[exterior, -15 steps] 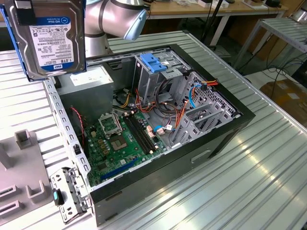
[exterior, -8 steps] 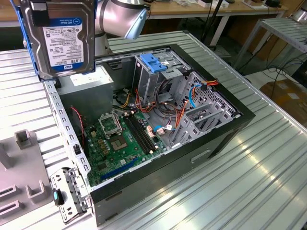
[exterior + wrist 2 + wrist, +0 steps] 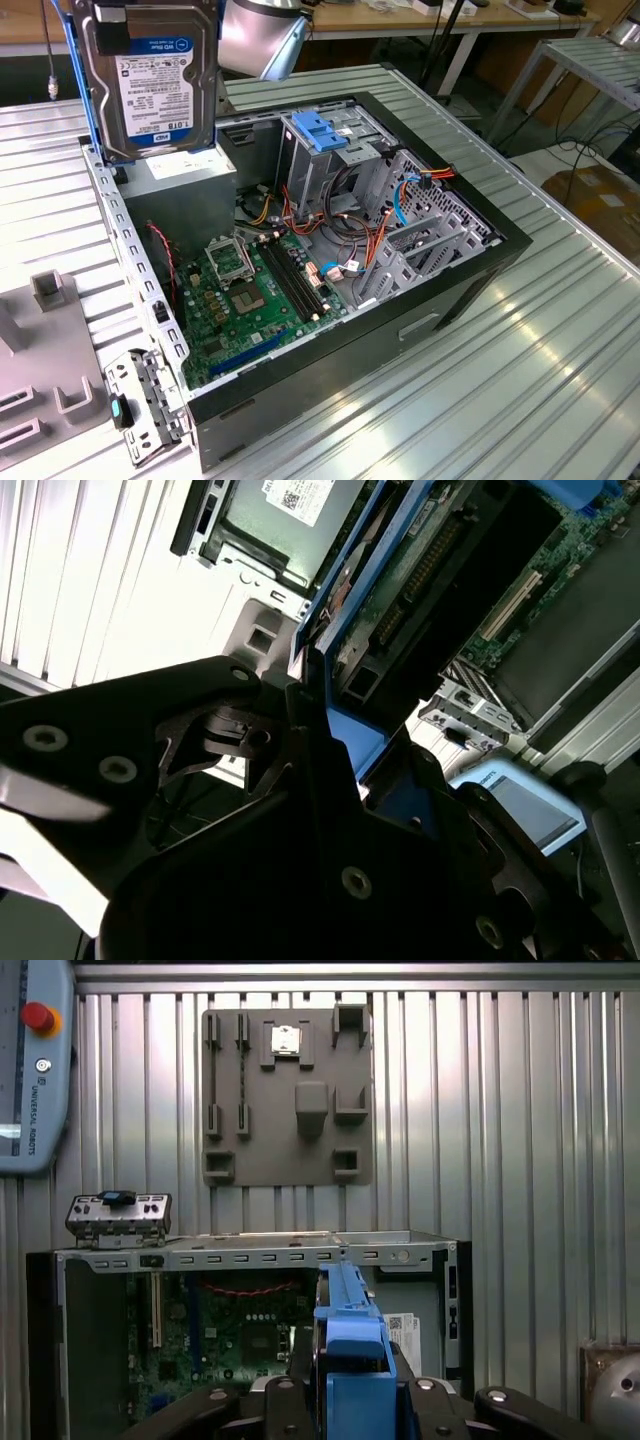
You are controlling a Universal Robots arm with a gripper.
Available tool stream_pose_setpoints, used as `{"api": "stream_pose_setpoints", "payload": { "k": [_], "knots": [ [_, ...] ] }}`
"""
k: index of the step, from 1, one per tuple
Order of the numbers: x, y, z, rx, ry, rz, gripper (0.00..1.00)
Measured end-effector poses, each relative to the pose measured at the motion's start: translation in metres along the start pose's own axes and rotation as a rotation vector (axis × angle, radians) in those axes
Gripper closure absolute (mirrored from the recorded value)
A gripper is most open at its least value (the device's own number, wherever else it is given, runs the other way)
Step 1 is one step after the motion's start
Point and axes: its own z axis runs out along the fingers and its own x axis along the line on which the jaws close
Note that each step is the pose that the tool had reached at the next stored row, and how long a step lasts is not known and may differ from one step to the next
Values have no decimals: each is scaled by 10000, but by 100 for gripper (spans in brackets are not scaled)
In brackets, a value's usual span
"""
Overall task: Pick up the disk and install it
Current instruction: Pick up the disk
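Disk (image 3: 150, 85) high in air over open computer case (image 3: 480, 268), not in yet. End effector (image 3: 355, 1405) squeezing blue-framed disk across its flat faces, likely so disk hangs straight, label facing out.

A ribbed, silvery metal table (image 3: 540, 380) spreads across the scene, and bright light glares off its grooves towards the exterior view's left. Behind it stands a wooden workbench (image 3: 400, 20) on pale legs. At the exterior view's right a second ribbed metal table (image 3: 600, 60) stands over a dark floor (image 3: 530, 135) with cables (image 3: 580, 150) and a cardboard box (image 3: 600, 200).
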Motion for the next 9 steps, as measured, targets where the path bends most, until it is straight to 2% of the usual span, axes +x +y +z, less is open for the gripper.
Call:
{"api": "stream_pose_setpoints", "payload": {
  "k": [9],
  "knots": [
    [0,-1,1,1,1,0,63]
  ]
}}
